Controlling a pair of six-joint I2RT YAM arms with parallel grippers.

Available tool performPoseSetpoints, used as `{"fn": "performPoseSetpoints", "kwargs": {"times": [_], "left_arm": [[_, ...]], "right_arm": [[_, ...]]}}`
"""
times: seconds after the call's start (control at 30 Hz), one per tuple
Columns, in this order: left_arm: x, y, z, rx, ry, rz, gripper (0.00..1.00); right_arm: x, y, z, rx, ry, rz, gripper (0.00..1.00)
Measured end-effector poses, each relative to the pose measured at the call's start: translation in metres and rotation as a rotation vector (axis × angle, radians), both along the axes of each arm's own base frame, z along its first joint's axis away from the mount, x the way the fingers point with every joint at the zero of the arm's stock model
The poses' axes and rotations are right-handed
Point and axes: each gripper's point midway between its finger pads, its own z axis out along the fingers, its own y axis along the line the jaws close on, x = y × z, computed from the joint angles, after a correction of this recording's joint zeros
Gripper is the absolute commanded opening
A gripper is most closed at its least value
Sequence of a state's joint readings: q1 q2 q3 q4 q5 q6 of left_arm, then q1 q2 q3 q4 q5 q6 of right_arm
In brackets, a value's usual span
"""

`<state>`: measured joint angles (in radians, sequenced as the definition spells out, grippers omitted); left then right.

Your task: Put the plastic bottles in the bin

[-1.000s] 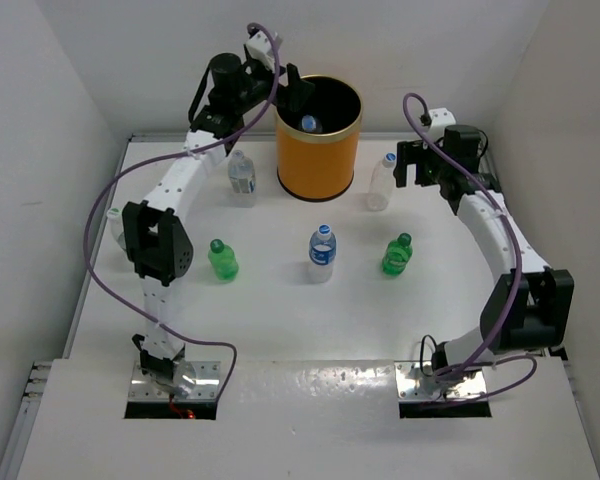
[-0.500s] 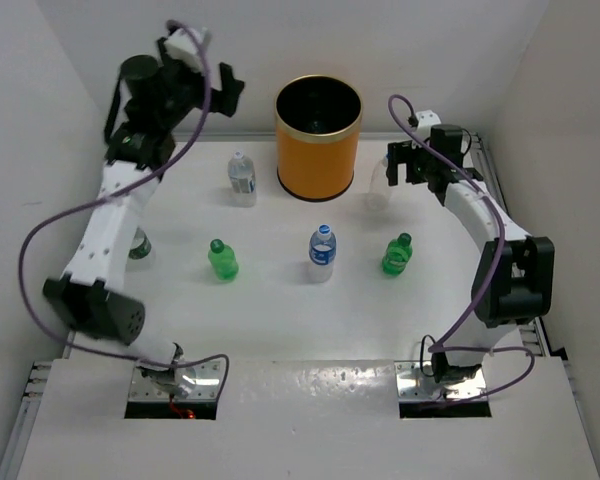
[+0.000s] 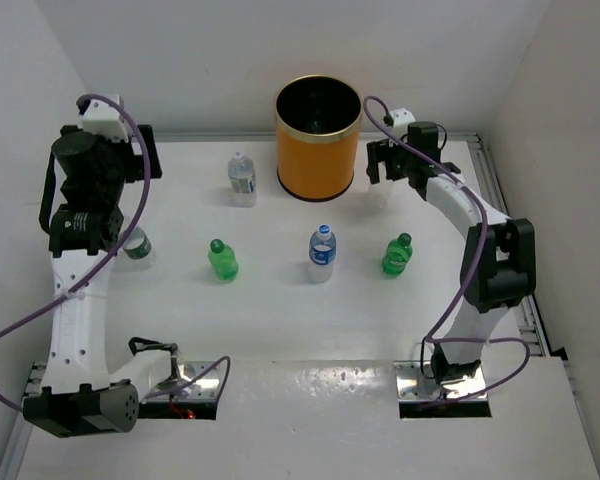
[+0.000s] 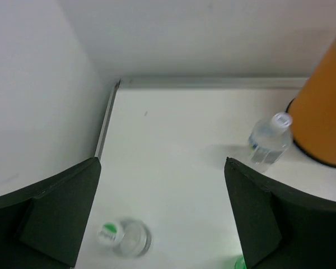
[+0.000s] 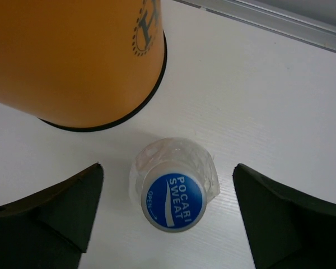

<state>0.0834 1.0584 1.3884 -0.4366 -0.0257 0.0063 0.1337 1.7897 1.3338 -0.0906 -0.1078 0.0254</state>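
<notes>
The orange bin [image 3: 318, 150] stands at the back centre, its black inside showing no bottle from above. My right gripper [image 5: 168, 167] hangs open straight over a clear bottle with a blue cap [image 5: 173, 193] just right of the bin [image 5: 73, 56], a finger on each side and neither touching it. My left gripper [image 3: 140, 152] is open and empty high at the far left, above a clear bottle with a green-and-white cap [image 4: 122, 236]. Still standing are a clear bottle [image 3: 241, 178] left of the bin, a blue-labelled one [image 3: 322, 252], and two green bottles [image 3: 222, 260] [image 3: 397, 254].
White walls close in the table on the left, back and right. A raised rail [image 3: 495, 180] runs along the table's right edge. The right arm's elbow [image 3: 495, 265] stands near the right-hand green bottle.
My left arm has swung from over the bin out to the far left; the bottle seen at the bin's mouth is gone from sight. My right gripper has moved left over the blue-capped bottle.
</notes>
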Motion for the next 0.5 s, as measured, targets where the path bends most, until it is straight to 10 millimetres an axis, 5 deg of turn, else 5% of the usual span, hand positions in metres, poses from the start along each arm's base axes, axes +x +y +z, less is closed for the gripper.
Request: {"fn": "performPoseSetpoints", "kwargs": {"times": [0.1,0.17,0.33,0.5], "left_arm": [[-0.015,0.025,-0.033,-0.016,0.09,0.1,0.99],[-0.027,0.037,-0.049,-0.024,0.138,0.152,0.99],[-0.046,0.058,-0.063,-0.037,0.195,0.242,0.99],[-0.06,0.068,-0.083,-0.073,0.281,0.262,0.99]], "right_arm": [[0.003,-0.001,-0.006,-0.011,0.004,0.0,0.58],[0.007,-0.002,-0.008,-0.014,0.0,-0.004,0.46],[0.011,-0.002,-0.004,-0.011,-0.012,-0.009,0.1],[-0.005,0.0,0.026,0.006,-0.023,-0.004,0.0]]}}
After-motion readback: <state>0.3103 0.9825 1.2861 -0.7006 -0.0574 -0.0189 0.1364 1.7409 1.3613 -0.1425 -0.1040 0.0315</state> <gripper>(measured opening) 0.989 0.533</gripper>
